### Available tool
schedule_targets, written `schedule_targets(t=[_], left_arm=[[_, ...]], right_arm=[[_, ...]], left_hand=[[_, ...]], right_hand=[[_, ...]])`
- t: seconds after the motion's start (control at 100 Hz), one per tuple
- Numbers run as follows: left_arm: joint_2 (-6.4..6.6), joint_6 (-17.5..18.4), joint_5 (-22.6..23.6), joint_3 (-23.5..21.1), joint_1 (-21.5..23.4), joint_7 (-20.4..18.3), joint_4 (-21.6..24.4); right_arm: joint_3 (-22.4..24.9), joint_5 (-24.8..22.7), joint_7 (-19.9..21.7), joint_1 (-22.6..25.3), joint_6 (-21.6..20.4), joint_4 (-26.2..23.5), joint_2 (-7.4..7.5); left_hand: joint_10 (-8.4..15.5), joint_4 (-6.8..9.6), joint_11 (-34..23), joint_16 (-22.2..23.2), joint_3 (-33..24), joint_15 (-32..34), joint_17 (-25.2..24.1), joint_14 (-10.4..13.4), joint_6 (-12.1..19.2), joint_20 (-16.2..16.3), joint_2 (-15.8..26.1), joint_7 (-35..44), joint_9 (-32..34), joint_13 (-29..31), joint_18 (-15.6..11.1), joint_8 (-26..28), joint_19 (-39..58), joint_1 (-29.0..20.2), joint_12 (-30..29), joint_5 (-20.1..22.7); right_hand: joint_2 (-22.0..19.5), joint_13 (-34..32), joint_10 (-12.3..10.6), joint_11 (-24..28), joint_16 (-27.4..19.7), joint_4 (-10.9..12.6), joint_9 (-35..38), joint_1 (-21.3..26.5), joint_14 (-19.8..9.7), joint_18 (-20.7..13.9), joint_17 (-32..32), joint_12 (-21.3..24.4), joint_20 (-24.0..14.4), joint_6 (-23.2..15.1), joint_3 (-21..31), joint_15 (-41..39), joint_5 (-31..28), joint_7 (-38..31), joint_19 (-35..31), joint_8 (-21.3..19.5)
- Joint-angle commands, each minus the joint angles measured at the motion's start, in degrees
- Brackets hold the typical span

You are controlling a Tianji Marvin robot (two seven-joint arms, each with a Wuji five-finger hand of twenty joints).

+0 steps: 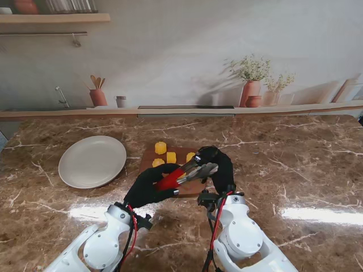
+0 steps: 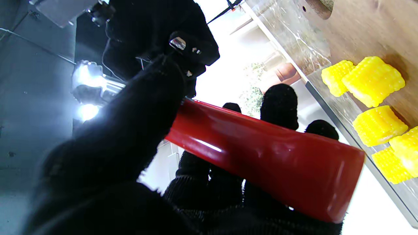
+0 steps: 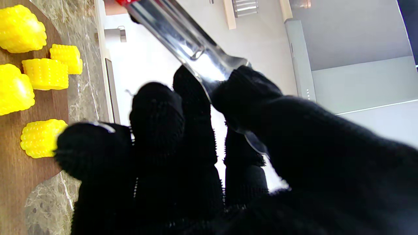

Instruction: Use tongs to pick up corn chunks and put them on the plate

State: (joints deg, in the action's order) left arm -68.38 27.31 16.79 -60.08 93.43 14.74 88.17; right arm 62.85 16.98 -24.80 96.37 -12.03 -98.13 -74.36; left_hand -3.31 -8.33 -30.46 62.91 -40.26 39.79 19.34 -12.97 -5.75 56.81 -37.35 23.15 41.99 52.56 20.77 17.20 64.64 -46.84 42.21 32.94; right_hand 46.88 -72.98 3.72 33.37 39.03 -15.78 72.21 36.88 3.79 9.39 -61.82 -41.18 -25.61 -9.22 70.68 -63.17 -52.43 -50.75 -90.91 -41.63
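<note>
Tongs with red handles and steel arms hang over the near side of the wooden board. My left hand is shut on the red handle end. My right hand is shut on the steel tip end. Several yellow corn chunks lie on the board, just beyond both hands; they show also in the left wrist view and the right wrist view. The white plate sits to the board's left with nothing on it.
The table is brown marble. Along the back ledge stand a utensil pot, a small cup and terracotta vases with plants.
</note>
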Motion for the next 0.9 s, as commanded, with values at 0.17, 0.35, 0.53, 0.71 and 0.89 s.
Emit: schedule_targets(t=[0.17,0.35,0.53,0.71,0.89], left_arm=[[1.00,-1.07,-2.41,-2.14,0.48,-4.32,1.78],[2.02,-3.22,-4.70,-4.30,-0.05,-9.21,2.77],[2.48,-5.27,-5.73,-6.05,-0.68,-11.63,3.03],[2.96,-7.42,-2.19,-8.31,-1.00,-12.20,2.70],[3.66,-9.13,5.03,-10.73,-1.50,-11.97,2.81]], right_arm=[[1.70,0.52,5.35,1.07,-1.07,0.96,1.26],[4.33,-0.95,10.51,1.54,-0.10,1.62,2.77],[6.58,-4.03,12.97,1.81,0.84,2.32,3.69],[8.44,-7.37,13.07,1.99,2.11,3.26,4.00],[9.42,-12.23,12.47,1.79,3.44,5.03,4.24]], left_hand=[[2.07,-0.09,1.50,1.15,0.27,2.49,1.06,2.54,4.91,1.37,0.92,8.53,4.43,3.95,-0.66,2.77,2.19,-4.34,2.86,7.61],[1.98,-0.01,1.23,1.46,-1.55,3.15,3.48,2.22,5.90,1.85,-0.77,10.90,5.14,4.72,0.15,3.50,3.84,-2.65,3.29,8.63],[0.91,-0.59,-0.18,1.95,-2.72,3.78,8.07,1.73,6.96,2.44,-2.17,13.89,5.76,4.74,0.60,5.49,6.76,-2.63,5.59,8.77],[2.63,-0.78,-1.29,2.64,-1.88,4.30,8.96,1.75,9.16,2.21,-2.91,19.86,5.77,4.21,0.50,11.55,7.49,-3.46,10.81,5.96],[2.75,-0.84,-2.11,3.21,-2.23,5.09,9.46,2.24,9.85,2.12,-3.43,21.58,5.78,4.31,0.07,13.46,7.87,-2.41,11.98,5.37]], right_hand=[[-3.73,-0.88,-3.29,-2.62,-4.91,3.05,-4.13,-7.01,1.16,-0.74,5.90,1.26,1.06,1.62,-4.10,17.22,8.29,1.18,6.78,11.93],[-7.04,8.52,-4.10,-9.07,-4.47,9.99,-17.57,-12.46,1.00,-1.69,15.84,10.33,-2.22,7.15,-10.91,28.16,13.54,26.30,14.12,5.67],[-8.44,16.17,-4.68,-11.87,-5.91,9.99,-25.77,-13.58,-0.11,-2.96,22.65,12.97,-3.84,8.31,-14.86,32.77,19.98,30.97,16.88,7.50],[-9.55,19.42,-4.80,-13.10,-6.57,10.14,-29.11,-13.95,-0.67,-3.80,25.81,13.95,-4.61,9.25,-16.34,34.30,22.81,33.10,17.74,8.78],[-10.23,20.76,-4.65,-13.20,-6.91,10.39,-29.81,-13.97,-0.89,-4.30,27.33,14.38,-5.01,9.48,-17.09,34.86,23.27,34.10,18.97,9.78]])
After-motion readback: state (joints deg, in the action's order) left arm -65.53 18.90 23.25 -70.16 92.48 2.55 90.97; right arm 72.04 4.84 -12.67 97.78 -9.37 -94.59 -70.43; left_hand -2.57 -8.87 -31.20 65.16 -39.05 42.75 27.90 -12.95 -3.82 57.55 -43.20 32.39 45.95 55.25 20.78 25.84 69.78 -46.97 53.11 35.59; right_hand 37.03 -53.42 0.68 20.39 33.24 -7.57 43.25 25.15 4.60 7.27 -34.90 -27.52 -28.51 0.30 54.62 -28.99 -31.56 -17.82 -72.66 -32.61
